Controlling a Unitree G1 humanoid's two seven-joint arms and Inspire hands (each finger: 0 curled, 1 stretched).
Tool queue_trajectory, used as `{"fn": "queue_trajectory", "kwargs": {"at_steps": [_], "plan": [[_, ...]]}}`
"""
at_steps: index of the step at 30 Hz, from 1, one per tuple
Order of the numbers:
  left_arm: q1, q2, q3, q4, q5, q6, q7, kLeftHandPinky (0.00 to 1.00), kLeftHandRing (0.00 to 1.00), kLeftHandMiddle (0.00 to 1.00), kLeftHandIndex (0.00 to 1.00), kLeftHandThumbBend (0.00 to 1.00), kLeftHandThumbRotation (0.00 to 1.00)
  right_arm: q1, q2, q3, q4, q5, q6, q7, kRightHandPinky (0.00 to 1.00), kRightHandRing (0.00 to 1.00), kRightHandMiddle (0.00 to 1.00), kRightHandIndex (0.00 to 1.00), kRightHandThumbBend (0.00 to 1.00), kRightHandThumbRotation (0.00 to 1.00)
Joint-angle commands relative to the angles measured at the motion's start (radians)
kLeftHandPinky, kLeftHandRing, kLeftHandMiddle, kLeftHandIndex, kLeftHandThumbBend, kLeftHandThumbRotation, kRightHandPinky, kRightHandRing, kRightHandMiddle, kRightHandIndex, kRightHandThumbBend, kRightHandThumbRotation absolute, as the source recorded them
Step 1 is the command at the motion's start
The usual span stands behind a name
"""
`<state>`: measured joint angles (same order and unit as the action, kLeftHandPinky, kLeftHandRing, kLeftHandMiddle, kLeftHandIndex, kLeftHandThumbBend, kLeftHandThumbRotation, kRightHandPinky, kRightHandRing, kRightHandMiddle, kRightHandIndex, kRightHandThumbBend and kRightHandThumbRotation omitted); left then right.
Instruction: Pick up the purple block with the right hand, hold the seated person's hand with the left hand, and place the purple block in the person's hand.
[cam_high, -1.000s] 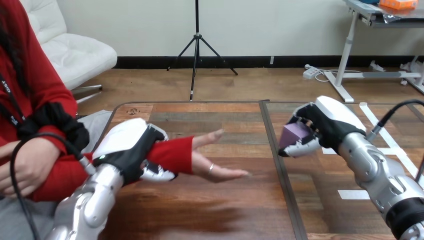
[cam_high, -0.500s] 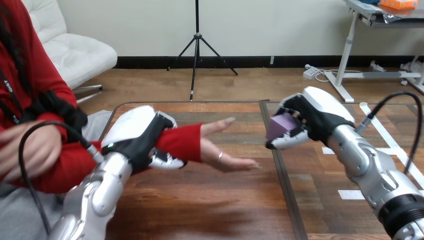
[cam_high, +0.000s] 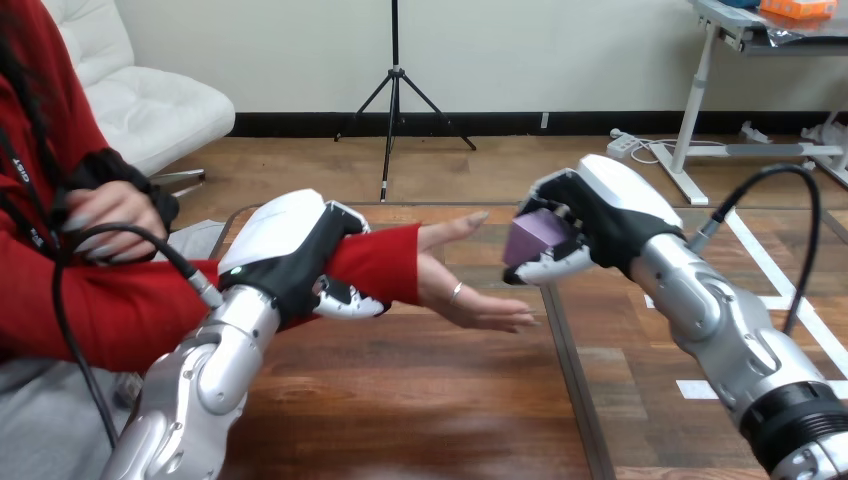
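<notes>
Block (cam_high: 530, 238), purple, is gripped in the right hand (cam_high: 600, 215), whose fingers and thumb are curled round it. Its top and lower edge are covered by them, and one purple face is turned toward the view's left. The block is carried above the table (cam_high: 400, 400), clear of the wood, near the dark strip (cam_high: 570, 390) by which the table is divided. It is seen just to the right of the person's hand (cam_high: 465, 295), close to the fingertips but apart from them.

The person's hand is stretched out from the view's left with the palm open and turned sideways, away from the camera, the fingers straight and the thumb raised. It appears to be lifted off the table.

The left hand (cam_high: 290, 250) is closed on the person's wrist, which is covered by a red sleeve (cam_high: 380, 262). The white back of the hand is laid over the top of the sleeve, and its fingers (cam_high: 350, 300) are wrapped round the sleeve from beneath. The silver forearm is brought in from the bottom left corner.
</notes>
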<state>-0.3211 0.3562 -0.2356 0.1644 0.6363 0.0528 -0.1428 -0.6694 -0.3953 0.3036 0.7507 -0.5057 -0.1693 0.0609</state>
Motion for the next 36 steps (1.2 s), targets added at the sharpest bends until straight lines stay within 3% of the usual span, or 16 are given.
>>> {"fn": "queue_trajectory", "kwargs": {"at_steps": [1,24,36], "plan": [[-0.213,-0.055,-0.003,-0.095,-0.016,-0.038,0.028,0.29,0.34,0.40,0.42,0.55,0.05,-0.048,0.021,-0.026,-0.157,0.022,0.013,0.008,0.35,0.39,0.46,0.50,0.58,0.00],[-0.211,-0.078,-0.016,-0.065,-0.015,-0.048,0.035,0.31,0.36,0.43,0.45,0.58,0.04,-0.008,0.053,-0.027,-0.314,0.034,0.035,0.070,0.34,0.39,0.46,0.50,0.58,0.00],[-0.202,-0.074,-0.023,-0.031,-0.013,-0.074,0.060,0.31,0.37,0.44,0.46,0.58,0.05,0.024,0.065,-0.025,-0.406,0.032,0.088,0.122,0.33,0.38,0.46,0.49,0.59,0.00]]}}
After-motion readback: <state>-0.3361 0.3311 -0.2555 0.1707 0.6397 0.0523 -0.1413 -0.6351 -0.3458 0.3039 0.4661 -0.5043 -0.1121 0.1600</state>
